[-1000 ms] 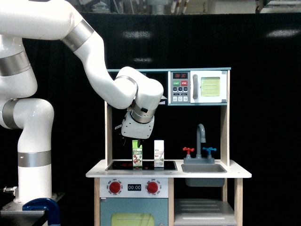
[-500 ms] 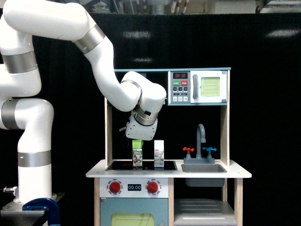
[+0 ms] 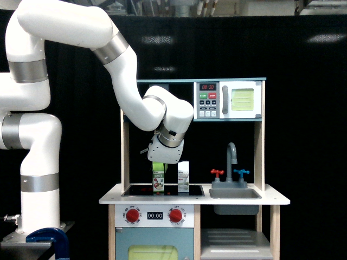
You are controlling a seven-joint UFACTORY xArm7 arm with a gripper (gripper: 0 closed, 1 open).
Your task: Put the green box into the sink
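**Claw over the green carton, fingers hidden**

Nearest the camera, low at the exterior view's left: a blue rounded clamp-like part (image 3: 49, 241), cut off by the bottom edge, beside my white column base (image 3: 39, 206).

The toy kitchen front next: two round red knobs (image 3: 133, 215) flanking a small black clock panel (image 3: 155, 215), a pale yellow oven window (image 3: 153, 252) below, cropped by the frame.

On the white wooden counter (image 3: 111, 199), the black stovetop with red rings (image 3: 142, 190) holds the small upright green juice carton with white label band and red fruit picture (image 3: 158, 181). It stands upright, its gabled top tucked under my wrist housing. Just beside it, toward the exterior view's right, a white carton of similar size (image 3: 184, 177), apart from it.

My claw (image 3: 159, 162) sits directly above the green carton. The fingers are hidden behind my own white wrist body; I cannot tell whether they are spread or clenched, nor whether they touch the carton.

Further right, the rectangular grey toy basin (image 3: 235, 193), with grey curved faucet (image 3: 232, 157) and red (image 3: 217, 173) and blue (image 3: 241, 173) tap handles. Well apart from the green carton.

Above: toy microwave with red digits (image 3: 227, 99). Behind all, black curtain (image 3: 303, 135).
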